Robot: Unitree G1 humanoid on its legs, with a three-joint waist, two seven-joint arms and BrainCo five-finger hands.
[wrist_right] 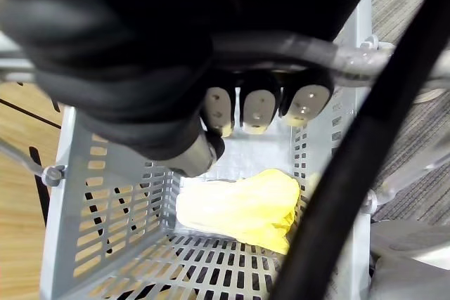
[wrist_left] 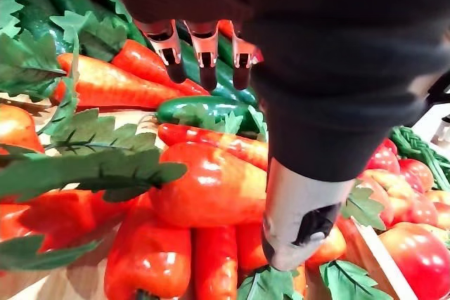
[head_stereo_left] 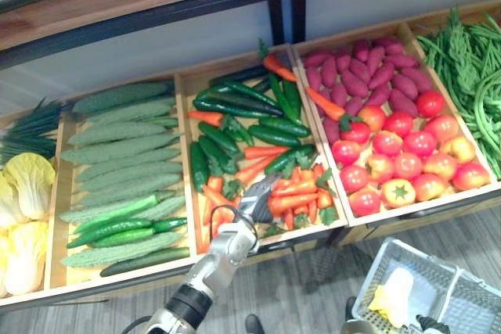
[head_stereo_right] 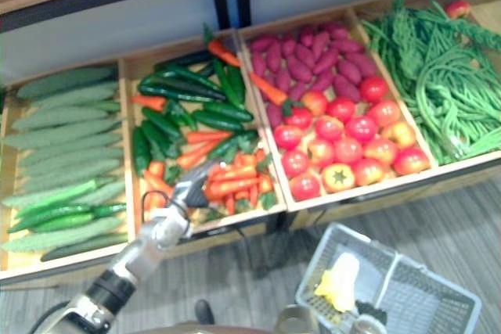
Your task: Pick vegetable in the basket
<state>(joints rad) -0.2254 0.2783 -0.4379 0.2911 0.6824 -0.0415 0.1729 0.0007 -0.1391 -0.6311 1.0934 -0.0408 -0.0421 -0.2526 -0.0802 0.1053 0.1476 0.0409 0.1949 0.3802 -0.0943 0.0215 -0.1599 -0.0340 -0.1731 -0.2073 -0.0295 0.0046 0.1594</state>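
Wooden crates (head_stereo_left: 188, 163): left hand (head_stereo_left: 252, 205) open-fingered above carrots (wrist_left: 116, 83); right hand (wrist_right: 256, 110) curled round basket handle (wrist_right: 302, 50). Likely risk: tightly packed carrots slipping from the pinch.

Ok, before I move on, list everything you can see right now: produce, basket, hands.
bitter gourds: many, pale green, left bin, rear
cucumbers: several, bright green, left bin, front
long dark vegetables: many, dark green, middle bin, rear
carrots: many, orange, middle bin, front
sweet potatoes: many, purple, right bin, rear
tomatoes: many, red and yellowish, right bin, front
green beans: a heap, green, far right bin
cabbages: a few, yellow-white, far left
basket: one, grey, lower right, in front of the bins
cabbage in basket: one, yellow
left hand: open, fingers straight, over the carrots
right hand: fingers curled round the basket's handle
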